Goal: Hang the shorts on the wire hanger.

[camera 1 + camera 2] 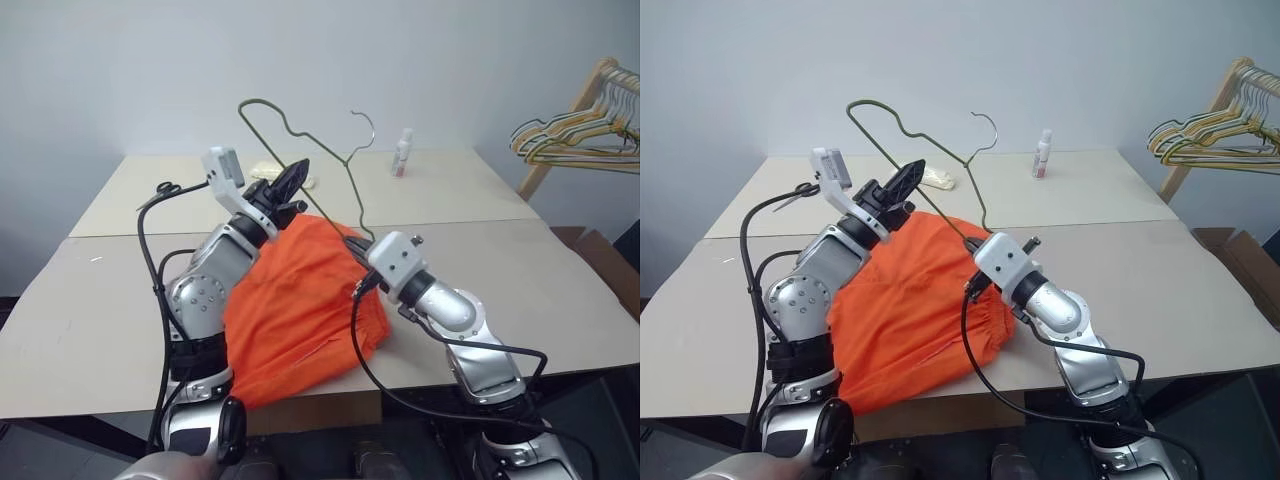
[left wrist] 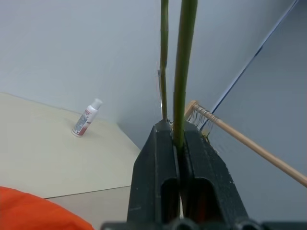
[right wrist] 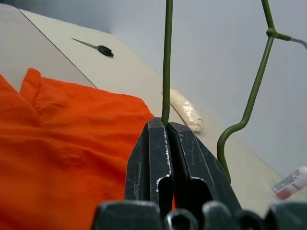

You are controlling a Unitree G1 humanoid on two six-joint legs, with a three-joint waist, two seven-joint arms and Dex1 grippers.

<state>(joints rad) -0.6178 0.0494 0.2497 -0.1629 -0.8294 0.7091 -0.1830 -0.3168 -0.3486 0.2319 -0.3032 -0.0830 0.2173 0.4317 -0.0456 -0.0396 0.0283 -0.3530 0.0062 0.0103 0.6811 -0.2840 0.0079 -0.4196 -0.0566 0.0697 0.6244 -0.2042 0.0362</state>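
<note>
The wire hanger [image 3: 167,57] is held up above the table, hook uppermost. My left gripper [image 1: 297,173] is shut on one wire of its frame, and the left wrist view shows the black fingers [image 2: 156,158] pinched around the thin olive wire. My right gripper [image 3: 165,125] is shut on the same wire lower down, just over the shorts. The bright orange shorts [image 1: 300,300] lie bunched on the table between my arms, one end hanging over the front edge.
A small white bottle [image 1: 402,153] stands at the table's [image 1: 560,300] far side. Black scissors [image 1: 165,190] lie at the far left, and a pale packet [image 1: 937,178] sits behind the left gripper. A wooden rack with bunched hangers [image 1: 575,135] stands at the right.
</note>
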